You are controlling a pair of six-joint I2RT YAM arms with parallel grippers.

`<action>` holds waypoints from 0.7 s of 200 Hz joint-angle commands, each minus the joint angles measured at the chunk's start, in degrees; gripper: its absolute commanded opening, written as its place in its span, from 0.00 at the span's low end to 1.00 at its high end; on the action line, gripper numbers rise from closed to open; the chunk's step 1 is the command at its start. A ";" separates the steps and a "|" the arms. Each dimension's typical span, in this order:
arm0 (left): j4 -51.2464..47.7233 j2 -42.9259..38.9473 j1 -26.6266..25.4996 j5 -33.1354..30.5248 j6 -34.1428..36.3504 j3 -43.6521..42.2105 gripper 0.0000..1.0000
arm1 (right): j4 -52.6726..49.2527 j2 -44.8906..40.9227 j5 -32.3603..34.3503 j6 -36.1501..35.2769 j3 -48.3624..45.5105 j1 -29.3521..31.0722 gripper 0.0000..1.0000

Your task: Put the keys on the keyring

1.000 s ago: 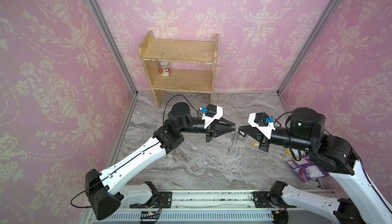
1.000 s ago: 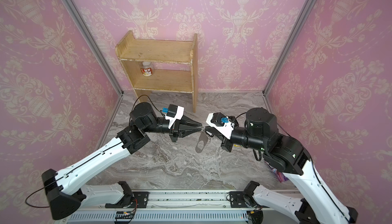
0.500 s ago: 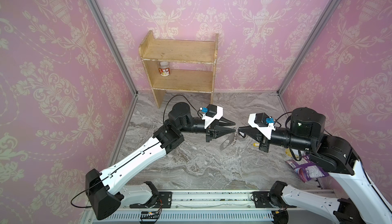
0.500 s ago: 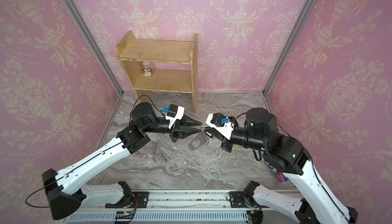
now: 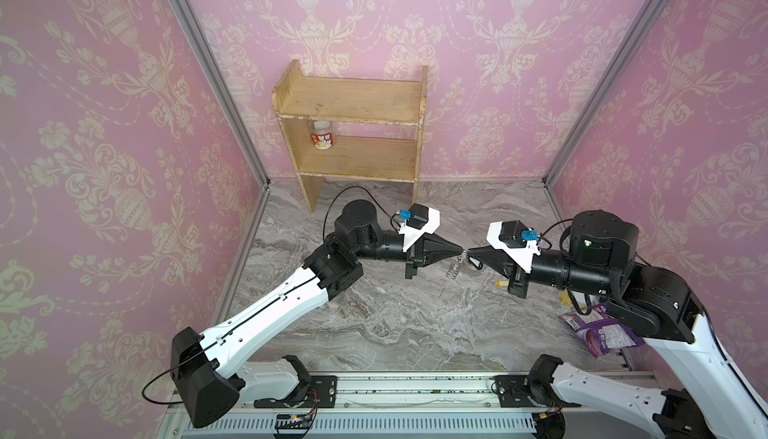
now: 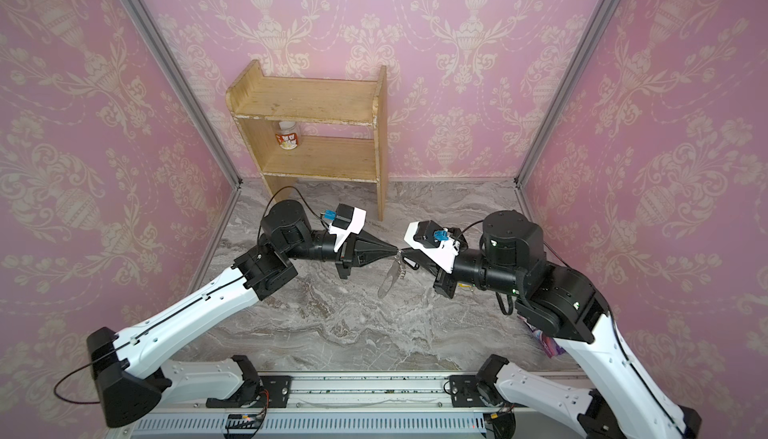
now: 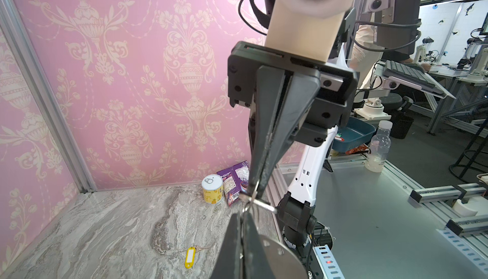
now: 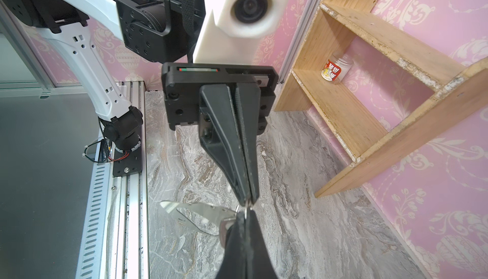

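Observation:
My left gripper (image 5: pixel 460 251) and right gripper (image 5: pixel 471 255) meet tip to tip above the middle of the marble table, both shut on the keyring's small metal rings. The keyring (image 6: pixel 388 281) is a flat grey plate that hangs below the two tips. In the right wrist view its shiny plate (image 8: pixel 200 217) juts sideways from my right gripper (image 8: pixel 245 210). In the left wrist view the plate (image 7: pixel 277 251) lies beside my left gripper (image 7: pixel 244 211). One yellow key (image 7: pixel 190 257) lies loose on the table; it also shows under the right arm as the yellow key (image 5: pixel 501 284).
A wooden shelf (image 5: pixel 353 125) stands against the back wall with a small jar (image 5: pixel 322 135) on its lower board. A yellow can (image 7: pixel 212 188) and a purple packet (image 5: pixel 598 329) lie at the table's right edge, under the right arm. Pink walls close in three sides.
The left gripper's jaws have closed on a ring. The hanging plate swung up toward the left gripper half a second ago and now hangs down again. Both arms have stayed in place.

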 commanded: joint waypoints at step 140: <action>13.28 -3.52 0.28 -6.72 -4.04 -2.75 0.00 | 3.34 -5.73 1.81 4.82 -7.76 -0.01 0.00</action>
